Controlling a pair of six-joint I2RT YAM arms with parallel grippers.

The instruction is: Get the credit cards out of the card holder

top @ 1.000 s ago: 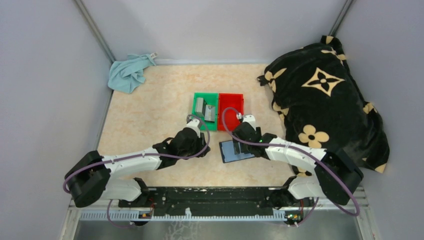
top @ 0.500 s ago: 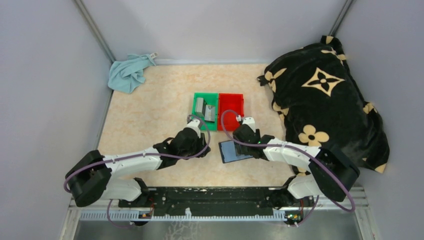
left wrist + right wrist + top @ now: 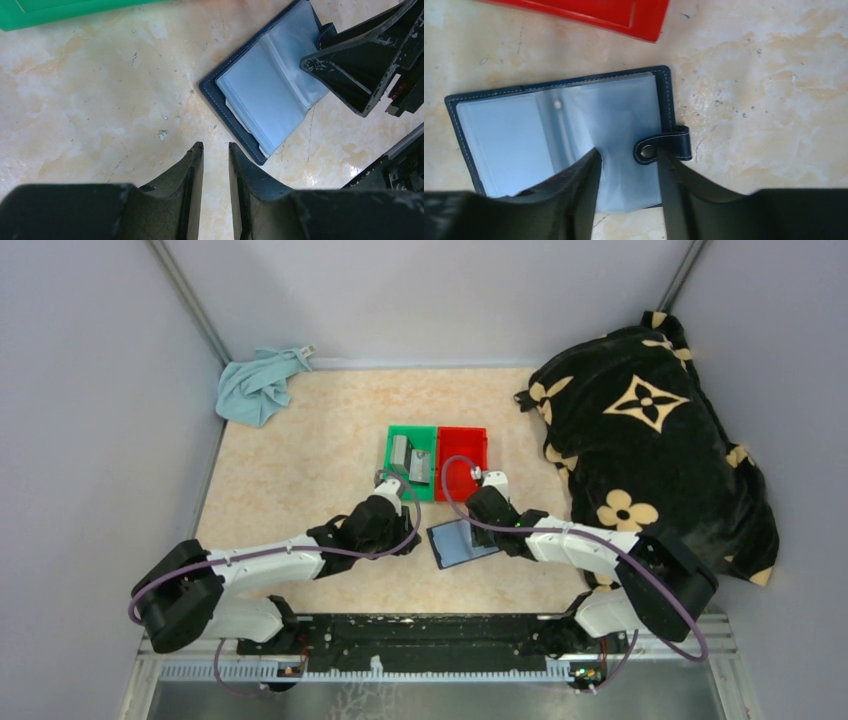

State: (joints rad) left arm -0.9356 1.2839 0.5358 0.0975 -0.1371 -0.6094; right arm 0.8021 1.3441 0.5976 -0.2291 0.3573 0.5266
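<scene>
— Card holder (image 3: 559,130): where does it lie?
— Spread open on the surface (image 3: 90,100), clear sleeves up, between the arms. The right end effector (image 3: 628,160) straddles its snap tab (image 3: 664,145), fingers half parted; whether it grips cannot be told.
— And the left end effector (image 3: 215,147)?
— Just beside a corner, fingers a slit apart, empty. Beyond, grey credit cards (image 3: 401,451) lie in the green bin (image 3: 392,472), next to the red bin (image 3: 589,12).

Green plastic bin (image 3: 410,429) and red plastic bin (image 3: 465,440) side by side, touching, near middle of beige marbled table (image 3: 300,470), crumpled light blue cloth (image 3: 258,385) at far left corner, black blanket with cream flower pattern (image 3: 650,440) heaped along right side
</scene>
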